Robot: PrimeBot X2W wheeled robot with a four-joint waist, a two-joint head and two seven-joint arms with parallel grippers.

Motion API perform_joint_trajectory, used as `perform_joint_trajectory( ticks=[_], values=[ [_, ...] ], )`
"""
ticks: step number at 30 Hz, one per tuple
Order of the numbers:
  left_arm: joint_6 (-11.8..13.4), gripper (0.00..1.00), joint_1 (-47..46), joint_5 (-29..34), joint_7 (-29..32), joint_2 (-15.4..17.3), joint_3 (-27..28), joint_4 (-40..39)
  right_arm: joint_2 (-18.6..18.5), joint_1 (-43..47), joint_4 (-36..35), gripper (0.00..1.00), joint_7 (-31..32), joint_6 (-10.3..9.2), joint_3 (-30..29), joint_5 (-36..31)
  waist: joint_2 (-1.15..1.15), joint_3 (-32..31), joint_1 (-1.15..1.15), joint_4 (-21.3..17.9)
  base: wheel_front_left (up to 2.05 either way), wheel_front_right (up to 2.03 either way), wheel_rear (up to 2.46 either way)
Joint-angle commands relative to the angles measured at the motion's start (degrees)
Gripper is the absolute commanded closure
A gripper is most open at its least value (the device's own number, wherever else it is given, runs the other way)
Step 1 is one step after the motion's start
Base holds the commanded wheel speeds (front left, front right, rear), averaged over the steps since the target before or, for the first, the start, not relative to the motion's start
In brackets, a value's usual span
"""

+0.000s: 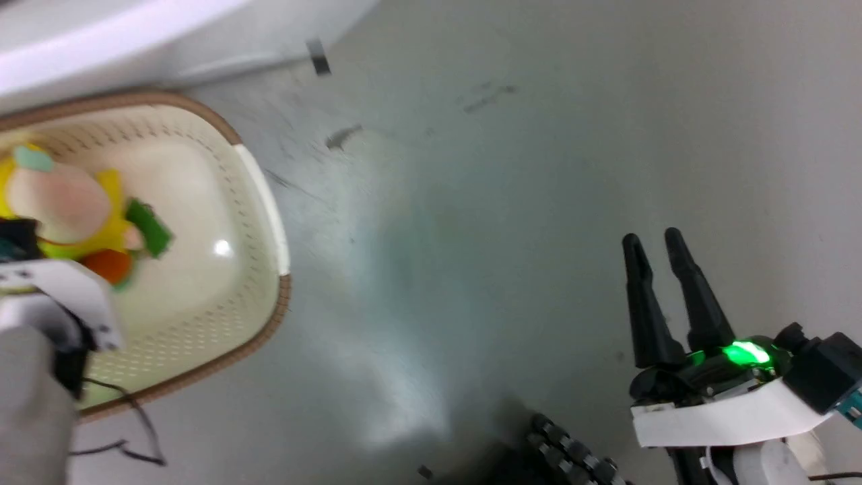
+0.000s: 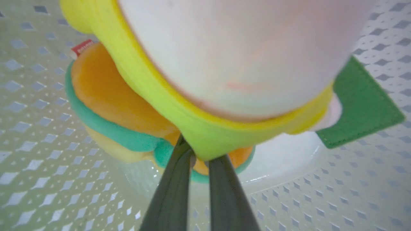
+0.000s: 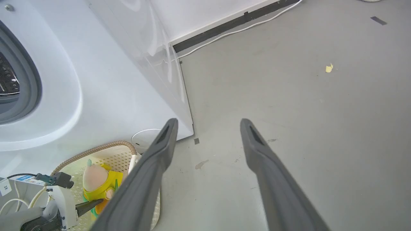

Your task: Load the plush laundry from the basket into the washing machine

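While my left gripper [image 2: 200,154] pinches the plush laundry [image 2: 244,57] inside the basket [image 2: 38,166], my right gripper [image 1: 652,237] hangs parted, empty.

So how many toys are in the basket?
1. The plush toy is in the basket, its yellow body pinched by the left gripper. The arm hides one corner.

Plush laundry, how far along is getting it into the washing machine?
Done: the left gripper grips the plush laundry. In hand: lifting it out; it is inside the basket now. Left: carrying it to the washing machine. The right gripper hangs open.
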Motion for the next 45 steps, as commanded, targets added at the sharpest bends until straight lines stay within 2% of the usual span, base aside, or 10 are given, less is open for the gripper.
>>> perform_joint_trajectory(
  ticks=[1,9,16,19,25,30,31,35,41,45],
  values=[
    [-0.8,1.00,1.1,-0.8,-1.5,-2.0,-0.3,0.9,0.0,-0.7,0.6,0.00,-0.3,0.03,-1.0,-1.0,0.00,-5.6,0.00,3.6,0.00,0.00,0.00],
    [-4.6,1.00,5.2,-3.1,-10.1,-10.4,-1.5,4.0,0.0,1.6,3.9,0.00,-0.3,0.03,-4.1,-6.3,0.00,-19.4,0.00,9.7,0.00,0.00,0.00],
    [-6.3,1.00,11.9,-5.1,-14.4,-14.3,-1.8,2.8,0.0,4.8,6.1,0.00,-0.3,0.03,-6.2,-10.4,0.00,-29.9,0.00,13.7,0.00,0.00,0.00],
    [-6.5,1.00,14.8,-4.5,-14.6,-15.0,-1.8,-1.6,0.0,6.6,6.5,0.00,-0.3,0.03,-7.4,-11.7,0.00,-33.1,0.00,15.3,0.00,0.00,0.00],
    [-5.9,1.00,22.8,-1.6,-14.7,-16.3,2.6,-17.7,0.0,9.0,6.8,0.00,-0.3,0.03,-8.5,-13.2,0.00,-37.5,0.00,17.3,0.00,0.00,0.00],
    [-5.1,1.00,28.8,1.5,-14.7,-18.4,7.5,-31.2,0.0,10.2,6.8,0.00,-0.3,0.03,-8.5,-13.7,0.00,-39.1,0.00,17.6,0.00,0.00,0.00],
    [-5.1,1.00,28.8,1.5,-14.7,-18.4,7.5,-31.2,0.0,10.2,6.8,0.00,-0.3,0.03,-8.5,-13.7,0.00,-39.1,0.00,17.6,0.00,0.00,0.00],
    [-5.4,1.00,30.8,3.7,-14.7,-20.7,11.5,-42.3,0.0,10.3,6.0,0.00,-0.3,0.03,-8.1,-13.8,0.00,-37.4,0.00,17.1,0.00,0.00,0.00],
    [-5.9,1.00,27.9,5.3,-14.7,-21.8,15.1,-50.3,0.0,8.9,5.1,0.00,-0.3,0.03,-6.5,-14.1,0.00,-32.2,0.00,15.7,0.00,0.00,0.00],
    [-6.0,1.00,22.6,6.5,-14.7,-20.7,17.4,-52.0,0.0,7.4,4.4,0.00,-0.3,0.03,-6.1,-13.5,0.00,-27.2,0.00,14.4,0.00,0.00,0.00]
  ],
)
